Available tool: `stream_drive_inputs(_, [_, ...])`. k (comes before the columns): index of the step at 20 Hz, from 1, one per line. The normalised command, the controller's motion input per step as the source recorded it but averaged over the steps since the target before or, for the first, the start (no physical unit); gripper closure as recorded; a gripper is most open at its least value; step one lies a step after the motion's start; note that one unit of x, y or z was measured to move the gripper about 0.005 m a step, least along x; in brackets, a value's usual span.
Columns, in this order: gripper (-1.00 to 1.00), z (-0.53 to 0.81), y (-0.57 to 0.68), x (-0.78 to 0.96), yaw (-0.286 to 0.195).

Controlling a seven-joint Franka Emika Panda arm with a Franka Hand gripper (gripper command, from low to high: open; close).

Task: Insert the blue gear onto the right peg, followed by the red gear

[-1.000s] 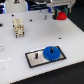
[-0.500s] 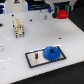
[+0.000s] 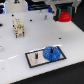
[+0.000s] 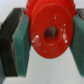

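Observation:
The blue gear [image 3: 51, 53] lies flat on the black-rimmed white plate [image 3: 34, 60], at the plate's end toward the exterior view's right. The right peg shows through the centre hole of the gear that sits over it. A shorter dark post [image 3: 36, 56] stands on the plate's other end. My gripper [image 3: 63, 15] hangs at the back right, well above the table, and is shut on the red gear [image 3: 64, 19]. In the wrist view the red gear [image 4: 50, 31] with its centre hole is clamped between the green pads [image 4: 22, 44].
A beige block-like object [image 3: 19, 26] stands at the back toward the exterior view's left. A small dark post [image 3: 45, 16] stands at the back middle. Coloured clutter lies beyond the white table's far edge [image 3: 6, 8].
My gripper with the red gear has shifted slightly toward the exterior view's right and a little lower. The blue gear and plate have not moved.

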Motion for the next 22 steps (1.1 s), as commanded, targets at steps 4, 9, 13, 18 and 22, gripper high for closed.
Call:
stream_drive_inputs(4, [1.00, 0.24, -0.18, 0.80, 0.000])
stream_drive_inputs(9, [1.00, 0.13, -0.24, 0.74, 0.000])
stream_drive_inputs(13, [1.00, 0.07, -0.25, 0.65, 0.000])
stream_drive_inputs(18, [1.00, 0.03, -0.25, 0.57, 0.000])
stream_drive_inputs(22, [1.00, -0.01, -0.22, 0.43, 0.000])
